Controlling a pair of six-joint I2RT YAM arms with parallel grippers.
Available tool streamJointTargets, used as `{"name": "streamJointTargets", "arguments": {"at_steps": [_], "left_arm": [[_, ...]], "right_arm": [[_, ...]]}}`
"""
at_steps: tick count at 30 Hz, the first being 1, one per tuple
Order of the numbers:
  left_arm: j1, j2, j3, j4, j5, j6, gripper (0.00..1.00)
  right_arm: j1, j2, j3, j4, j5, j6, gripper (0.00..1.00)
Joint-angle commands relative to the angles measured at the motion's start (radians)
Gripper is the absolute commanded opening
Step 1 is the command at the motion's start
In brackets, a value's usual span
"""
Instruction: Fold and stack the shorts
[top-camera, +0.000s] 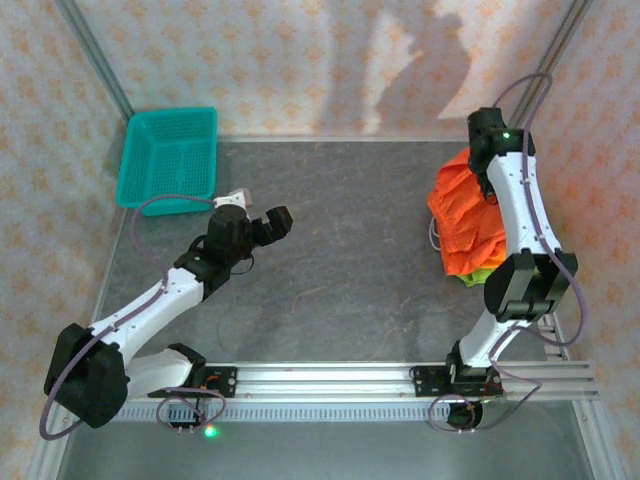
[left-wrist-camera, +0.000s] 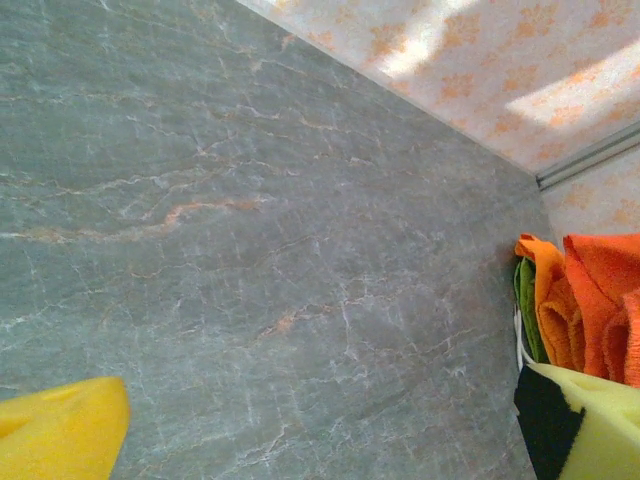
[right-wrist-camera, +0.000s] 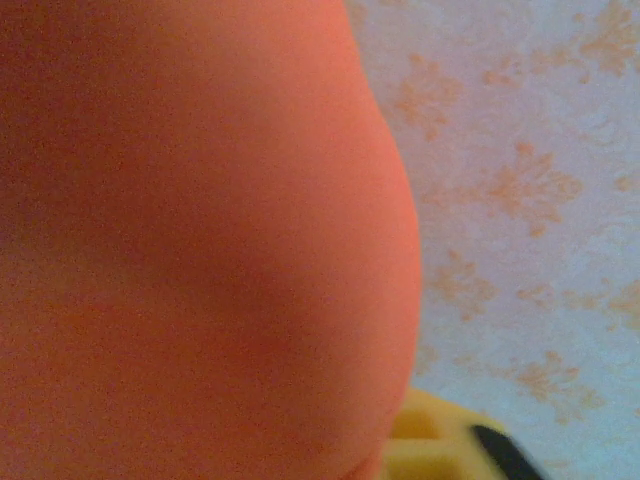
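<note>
1. You'll find the shorts (top-camera: 462, 215) in one crumpled heap on the table (top-camera: 350, 260). They lie well apart from the teal basket (top-camera: 128, 160), clear across the table by the opposite wall (top-camera: 600, 120).
2. Most of that heap is bright orange. A lime green pair (top-camera: 480, 276) peeks out from under it at the corner farthest from the basket. In the left wrist view the same heap shows orange folds over a strip of green.
3. Your left end effector (top-camera: 277, 222) hovers over bare table between the basket and the heap, nearer the basket and pointing away from it.
4. Its fingers are spread wide. In the left wrist view the yellow pads (left-wrist-camera: 60, 435) sit at opposite corners with only table surface between them, and they grip nothing.
5. Your right end effector (top-camera: 488, 172) is at the heap, on the side away from the basket.
6. The right wrist view has orange fabric right up against the lens, with one yellow pad (right-wrist-camera: 430, 440) showing below it. From these views you cannot tell whether that end effector is spread or pinching the cloth.
</note>
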Motion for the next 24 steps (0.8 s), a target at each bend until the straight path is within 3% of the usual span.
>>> {"name": "streamJointTargets", "arguments": {"at_steps": [1, 3, 5, 6, 10, 12, 15, 18, 24], "left_arm": [[0.008, -0.071, -0.016, -0.035, -0.06, 0.03, 1.0], [0.009, -0.102, -0.031, -0.057, -0.077, 0.035, 1.0], [0.012, -0.129, -0.046, -0.084, -0.105, 0.055, 1.0], [0.012, -0.145, -0.042, -0.119, -0.139, 0.064, 1.0], [0.014, -0.249, -0.017, -0.275, -0.341, 0.152, 1.0], [0.014, -0.331, -0.032, -0.312, -0.487, 0.233, 1.0], [0.023, -0.441, -0.081, -0.3, -0.672, 0.361, 1.0], [0.057, -0.502, -0.179, -0.212, -0.785, 0.427, 1.0], [0.164, -0.483, -0.378, 0.048, -0.77, 0.441, 1.0]], "right_arm": [[-0.065, 0.036, -0.024, 0.154, 0.267, 0.011, 0.3], [-0.109, 0.058, 0.043, 0.107, 0.23, 0.109, 0.4], [-0.116, 0.057, 0.094, 0.095, 0.179, 0.159, 0.67], [-0.116, 0.045, 0.117, 0.078, 0.108, 0.187, 0.73], [-0.117, -0.107, 0.055, 0.164, -0.252, 0.26, 0.81], [-0.115, -0.231, -0.092, 0.305, -0.471, 0.281, 0.87], [-0.116, -0.401, -0.343, 0.52, -0.69, 0.323, 0.92], [-0.115, -0.532, -0.602, 0.735, -0.794, 0.361, 0.94], [-0.116, -0.72, -1.014, 1.073, -0.864, 0.325, 0.98]]}}
